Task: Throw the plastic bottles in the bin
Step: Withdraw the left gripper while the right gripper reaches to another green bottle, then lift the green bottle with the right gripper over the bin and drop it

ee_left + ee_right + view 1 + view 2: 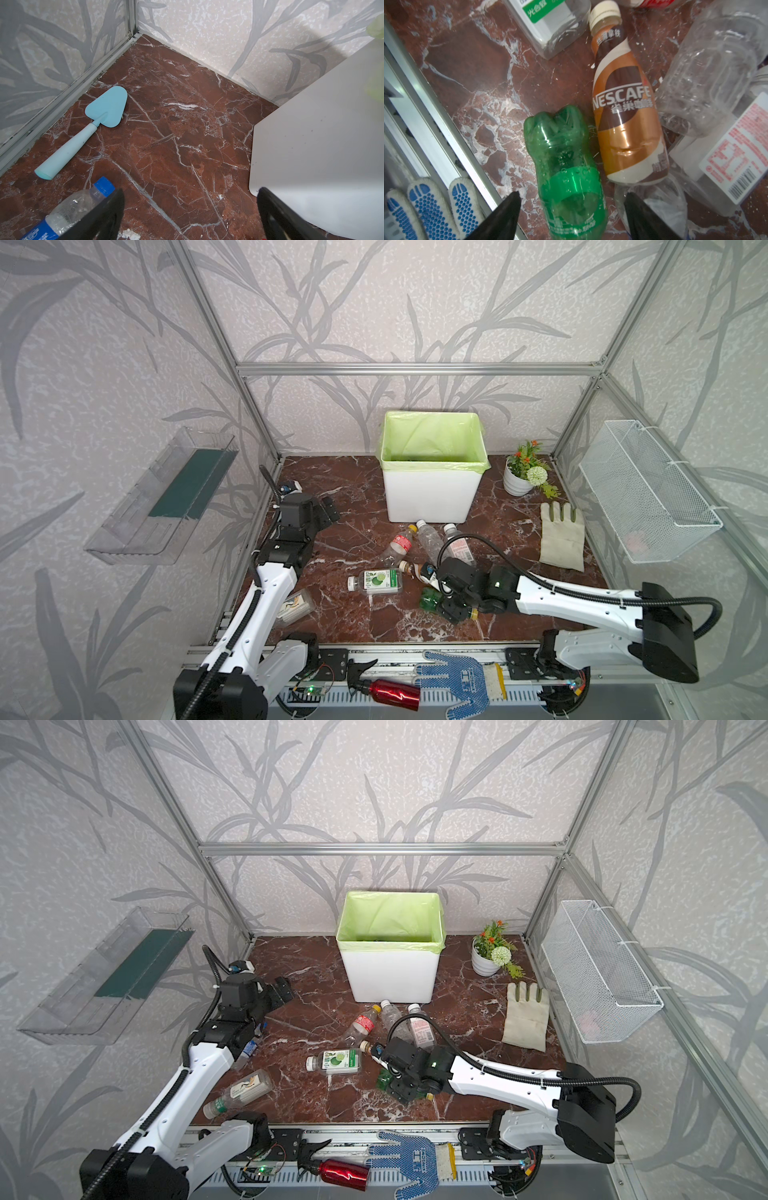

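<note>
Marble tabletop, leaf-patterned walls; before the bin, right gripper straddles a green bottle, fingers apart; left gripper fingers spread wide.

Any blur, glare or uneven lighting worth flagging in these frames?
Both top views: evenly lit and sharp, with highlights on the red spray bottle. Left wrist: the green liner is out of focus. Right wrist: glare on the copper label of the coffee bottle.
</note>
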You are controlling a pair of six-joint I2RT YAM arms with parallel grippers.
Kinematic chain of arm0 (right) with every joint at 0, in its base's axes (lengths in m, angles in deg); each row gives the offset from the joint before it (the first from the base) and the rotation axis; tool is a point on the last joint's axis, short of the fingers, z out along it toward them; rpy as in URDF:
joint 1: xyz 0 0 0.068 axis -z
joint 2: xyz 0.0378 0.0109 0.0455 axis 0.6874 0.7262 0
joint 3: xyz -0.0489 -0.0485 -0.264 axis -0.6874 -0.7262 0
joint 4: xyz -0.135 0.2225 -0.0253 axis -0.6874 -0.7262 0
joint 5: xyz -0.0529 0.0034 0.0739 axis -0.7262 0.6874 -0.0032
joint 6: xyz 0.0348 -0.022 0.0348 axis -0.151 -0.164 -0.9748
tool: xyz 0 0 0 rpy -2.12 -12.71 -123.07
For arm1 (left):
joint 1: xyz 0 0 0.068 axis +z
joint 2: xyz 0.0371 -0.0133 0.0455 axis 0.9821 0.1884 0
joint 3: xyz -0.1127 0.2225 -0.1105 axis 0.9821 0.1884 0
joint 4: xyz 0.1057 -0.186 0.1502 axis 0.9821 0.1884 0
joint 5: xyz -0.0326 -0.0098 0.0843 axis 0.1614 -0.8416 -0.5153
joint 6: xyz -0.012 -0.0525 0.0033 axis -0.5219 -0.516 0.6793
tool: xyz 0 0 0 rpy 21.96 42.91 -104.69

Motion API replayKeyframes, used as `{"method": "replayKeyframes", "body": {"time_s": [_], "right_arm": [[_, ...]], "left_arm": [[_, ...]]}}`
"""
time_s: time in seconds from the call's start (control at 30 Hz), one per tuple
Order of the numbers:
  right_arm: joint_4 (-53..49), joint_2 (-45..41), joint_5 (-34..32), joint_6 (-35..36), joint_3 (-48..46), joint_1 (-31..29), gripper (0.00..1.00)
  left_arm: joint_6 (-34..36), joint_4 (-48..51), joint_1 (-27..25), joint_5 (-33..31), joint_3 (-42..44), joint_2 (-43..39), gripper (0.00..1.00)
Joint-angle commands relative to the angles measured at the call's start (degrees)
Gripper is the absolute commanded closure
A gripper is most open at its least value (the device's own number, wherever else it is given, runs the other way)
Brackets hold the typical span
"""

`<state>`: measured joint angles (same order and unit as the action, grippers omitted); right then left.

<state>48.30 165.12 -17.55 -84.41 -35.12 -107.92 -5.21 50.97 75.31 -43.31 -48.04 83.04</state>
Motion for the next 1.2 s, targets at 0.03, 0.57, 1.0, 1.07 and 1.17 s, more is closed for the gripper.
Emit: {"method": "replayKeyframes", "body": {"time_s": [0.03,0.57,1.0,1.07,1.17], "right_arm": [[-4.7,3.6,0.4,1.2,3.5,-1.4,0.21],[-11.9,21.1,-0.3,1.3,14.1,-3.3,0.28],[-15.3,27.3,0.8,3.2,20.5,-4.2,0.42],[-15.7,26.2,0.3,3.7,22.3,-4.2,0.46],[-18.0,24.2,-2.5,4.6,28.2,-4.2,0.49]], "left_arm": [[-0.8,0.2,0.4,0.5,0.5,-0.4,0.01],[0.3,1.3,1.0,0.7,1.5,-1.3,0.01],[0.7,2.0,1.8,0.6,2.8,-2.6,0.01],[0.8,2.1,1.9,0.7,3.0,-2.7,0.01],[0.9,2.1,2.0,0.7,3.2,-2.8,0.01]]}}
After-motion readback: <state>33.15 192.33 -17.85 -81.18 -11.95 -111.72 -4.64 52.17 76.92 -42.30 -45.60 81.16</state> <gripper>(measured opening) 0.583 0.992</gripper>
